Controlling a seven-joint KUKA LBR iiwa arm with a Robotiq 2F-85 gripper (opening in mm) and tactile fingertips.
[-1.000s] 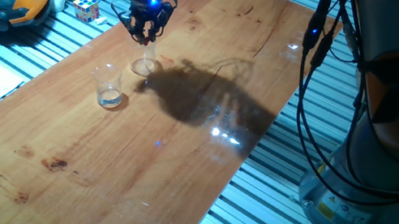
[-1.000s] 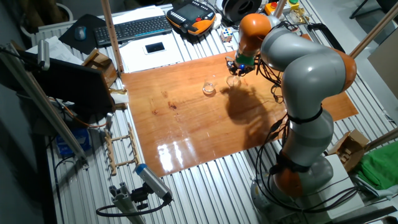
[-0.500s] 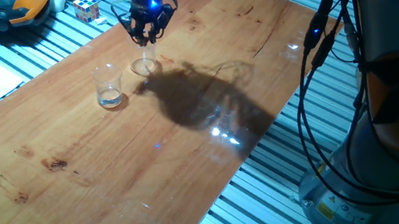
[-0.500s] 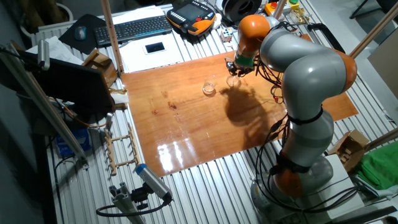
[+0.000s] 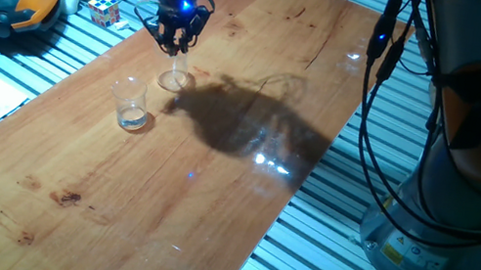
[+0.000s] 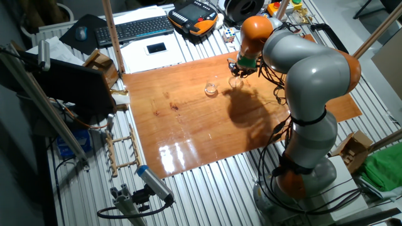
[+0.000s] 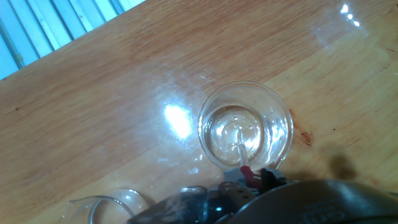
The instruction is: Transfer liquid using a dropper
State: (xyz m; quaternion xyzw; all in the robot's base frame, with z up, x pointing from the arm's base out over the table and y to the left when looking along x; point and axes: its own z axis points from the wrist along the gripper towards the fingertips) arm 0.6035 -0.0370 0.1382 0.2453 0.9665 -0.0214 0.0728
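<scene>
Wooden tabletop [image 5: 213, 180] below us, our gripper [image 5: 176, 41] stays clamped on the dropper [image 7: 241, 154], shifted slightly sideways over the last second; its tip hangs inside the flat dish [image 7: 245, 126]. We judge the liquid [image 7: 230, 132] is being drawn or released there.

The dropper [image 7: 240, 151], red-bulbed, points tip-down into faintly glinting liquid [image 7: 231, 127] below it.

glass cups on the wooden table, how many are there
2. One glass cup sits directly under the end effector, with the dropper tip inside it. The other glass cup stands beside it, nearer the table's middle. None appear hidden.
</scene>
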